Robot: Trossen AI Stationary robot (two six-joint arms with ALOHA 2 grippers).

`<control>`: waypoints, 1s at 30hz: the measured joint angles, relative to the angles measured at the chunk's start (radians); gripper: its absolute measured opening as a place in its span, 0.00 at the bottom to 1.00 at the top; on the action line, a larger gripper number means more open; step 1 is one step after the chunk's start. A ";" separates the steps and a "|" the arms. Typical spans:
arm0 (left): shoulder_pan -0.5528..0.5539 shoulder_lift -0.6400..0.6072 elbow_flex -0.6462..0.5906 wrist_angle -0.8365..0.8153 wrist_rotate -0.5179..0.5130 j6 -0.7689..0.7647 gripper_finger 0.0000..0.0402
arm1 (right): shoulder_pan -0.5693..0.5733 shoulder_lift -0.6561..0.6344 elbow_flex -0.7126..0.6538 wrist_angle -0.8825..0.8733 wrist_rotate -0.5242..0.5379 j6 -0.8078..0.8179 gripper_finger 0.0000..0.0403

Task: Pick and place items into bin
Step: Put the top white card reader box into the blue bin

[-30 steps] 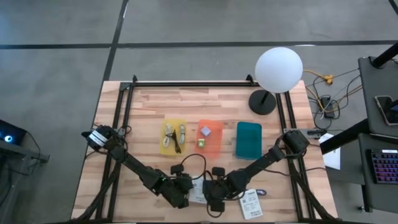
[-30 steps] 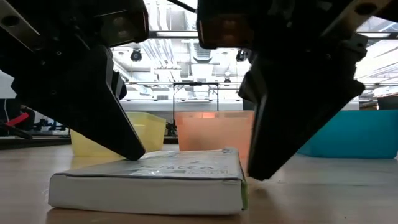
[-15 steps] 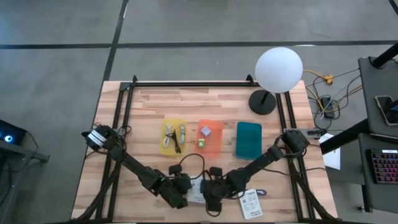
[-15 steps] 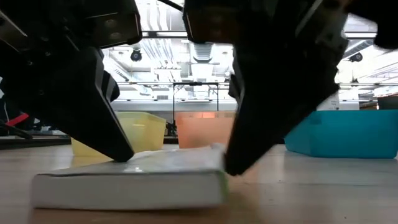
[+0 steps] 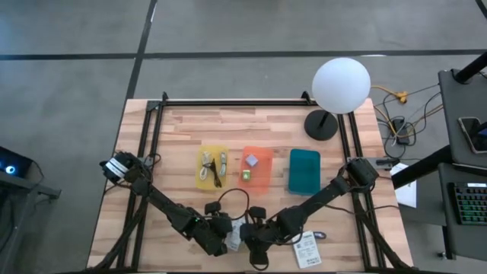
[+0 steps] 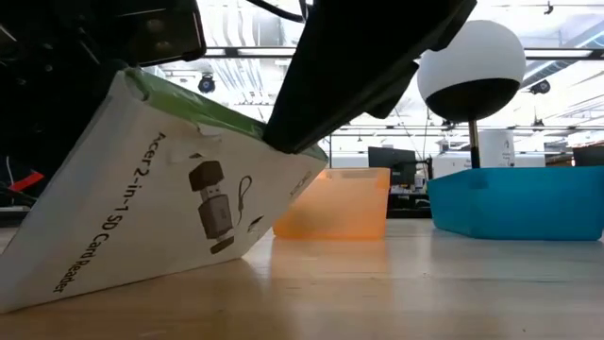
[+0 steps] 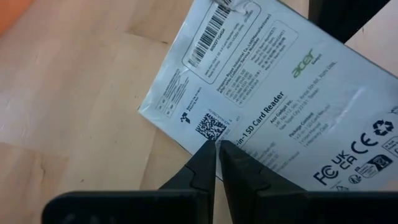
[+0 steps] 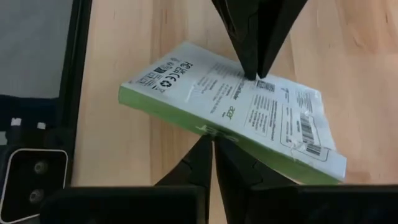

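A white Acer card-reader box (image 5: 237, 233) with a green side stands tilted near the table's near edge, between my two grippers. In the low view the box (image 6: 170, 198) rests on its lower left edge and its right side is raised. My left gripper (image 5: 226, 241) is shut, with its tips on the box's printed face. My right gripper (image 5: 255, 239) is shut too, its tips at the box's green side. A second white card (image 5: 306, 250) lies flat to the right. My left gripper (image 7: 217, 146) presses its shut fingertips on the box's printed back face (image 7: 208, 127), near the QR code. It comes slanting from above and the table's left. My right gripper (image 8: 213, 142) pushes with its shut fingertips against the green side (image 8: 205, 127), slanting from the table's right. The box is tipped up, with only its opposite edge (image 6: 19, 297) on the table.
Three bins stand in a row mid-table: yellow (image 5: 211, 166) holding cables, orange (image 5: 256, 168) holding small cubes, teal (image 5: 304, 170). The white globe lamp (image 5: 341, 85) stands at the far right. A small dark item (image 5: 319, 236) lies near the second card. Bare wood lies toward the far edge.
The box lay flat on the table. It first slid a little toward the table's left. Then its right side rose, so that it now stands tilted on its left edge. My right gripper moved toward the left, against the box. My left gripper stayed on it.
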 joint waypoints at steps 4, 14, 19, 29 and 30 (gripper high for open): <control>-0.004 -0.001 0.000 0.003 -0.004 0.000 0.03 | 0.000 0.000 0.001 0.000 0.000 -0.004 0.03; -0.004 -0.001 0.000 0.019 0.000 -0.003 0.03 | -0.003 -0.023 0.001 0.004 0.071 -0.027 0.03; -0.004 0.001 0.005 0.031 0.016 -0.003 0.03 | -0.025 -0.030 0.001 0.002 0.131 -0.048 0.03; -0.004 0.000 0.007 0.023 0.005 -0.002 0.03 | -0.034 -0.022 -0.002 -0.005 0.107 -0.028 0.03; -0.004 0.000 0.007 0.021 0.004 -0.002 0.03 | -0.034 -0.022 -0.002 -0.005 0.103 -0.026 0.03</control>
